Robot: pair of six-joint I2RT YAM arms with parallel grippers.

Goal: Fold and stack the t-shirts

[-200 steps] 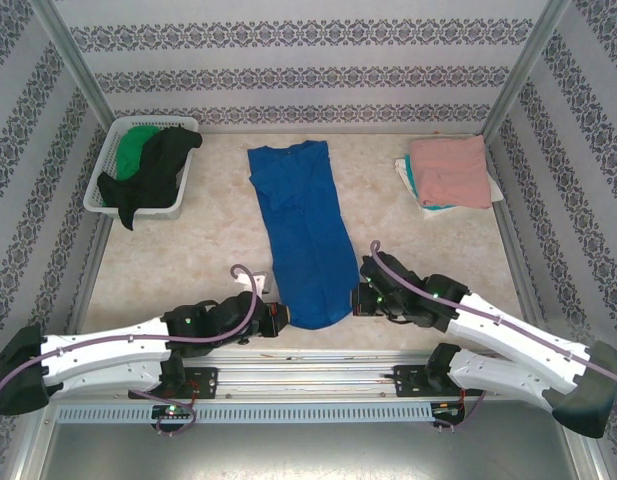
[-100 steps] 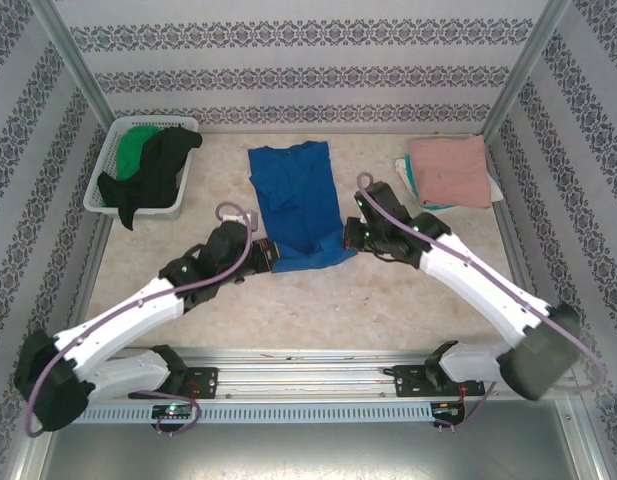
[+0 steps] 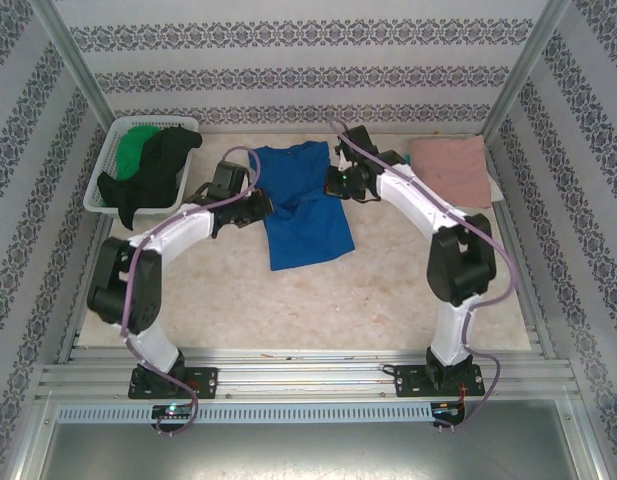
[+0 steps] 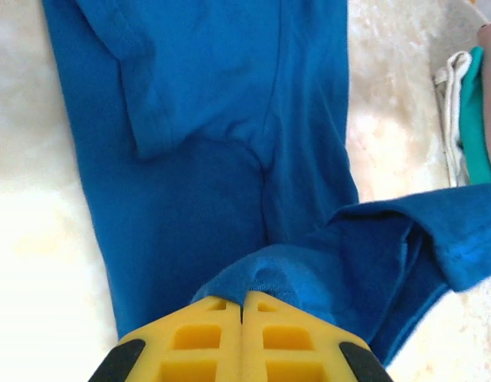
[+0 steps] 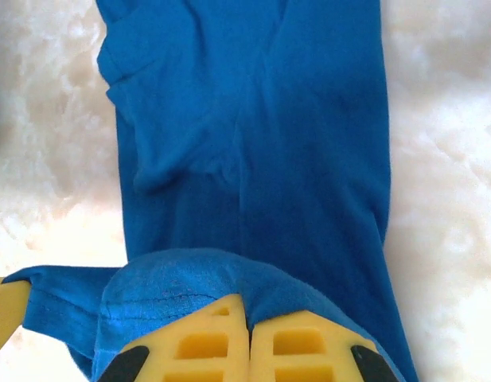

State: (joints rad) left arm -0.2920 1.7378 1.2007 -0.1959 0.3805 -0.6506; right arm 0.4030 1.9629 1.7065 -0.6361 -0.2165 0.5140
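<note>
Upper centre of the top view: royal-blue t-shirt [image 3: 306, 228], long axis running top to bottom of the frame, collar end uppermost, lower part doubled up over itself. Left gripper [image 3: 258, 205] at its left edge, right gripper [image 3: 336, 186] at its right edge, each clenched on a bunch of the blue cloth. The collar lies beyond the held edge, toward the frame top, with both arms about equally near.

Surface: pale mottled table [image 3: 318, 300], bare below the shirt.

Upper right: pink stack [image 3: 448, 170].

Upper left: white basket [image 3: 102, 168] holding black shirt [image 3: 160, 168] and green shirt [image 3: 136, 145].
</note>
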